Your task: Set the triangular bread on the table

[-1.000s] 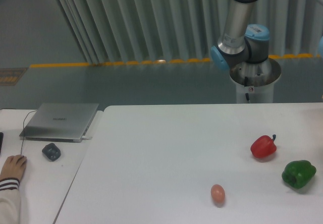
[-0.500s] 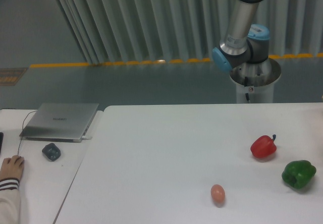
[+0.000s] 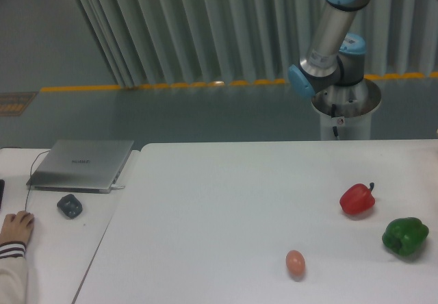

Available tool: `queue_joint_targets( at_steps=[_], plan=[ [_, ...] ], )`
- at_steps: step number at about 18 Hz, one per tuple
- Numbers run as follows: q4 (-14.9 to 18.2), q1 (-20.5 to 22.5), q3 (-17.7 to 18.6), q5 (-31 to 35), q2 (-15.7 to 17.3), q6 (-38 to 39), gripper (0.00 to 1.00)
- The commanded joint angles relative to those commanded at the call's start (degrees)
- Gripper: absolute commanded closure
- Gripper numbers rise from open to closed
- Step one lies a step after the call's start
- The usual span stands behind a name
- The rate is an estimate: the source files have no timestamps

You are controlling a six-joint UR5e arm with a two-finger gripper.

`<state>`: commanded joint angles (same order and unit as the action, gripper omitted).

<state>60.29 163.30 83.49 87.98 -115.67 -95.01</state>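
Note:
The triangular bread is out of view. The large white table (image 3: 226, 208) fills the lower part of the camera view. Only the arm's base and lower links (image 3: 332, 51) show at the back right, behind the table's far edge. The arm rises out of the top of the frame, so the gripper is out of view.
A red bell pepper (image 3: 357, 199), a green bell pepper (image 3: 405, 236) and a small tan-pink egg (image 3: 295, 262) lie on the table's right side. To the left, a smaller desk holds a closed laptop (image 3: 82, 164) and a mouse (image 3: 70, 205); a person's hand (image 3: 16, 226) rests there.
The arm's upper link has swung a little to the right. The person's hand on the desk has shifted slightly. The objects on the table have not moved.

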Motion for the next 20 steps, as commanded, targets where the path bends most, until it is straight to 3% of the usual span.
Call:
queue_joint_targets(
  at_steps=[4, 9, 19, 20],
  plan=[
    [0.1, 2.3, 2.0, 1.0, 0.4, -1.6, 0.0],
    [0.2, 1.9, 6.9, 12.3, 1.7, -1.8, 0.0],
    [0.8, 4.7, 13.6, 13.2, 4.7, -5.9, 0.0],
    [1.0, 5.0, 13.9, 13.2, 5.0, -6.3, 0.04]
  ],
)
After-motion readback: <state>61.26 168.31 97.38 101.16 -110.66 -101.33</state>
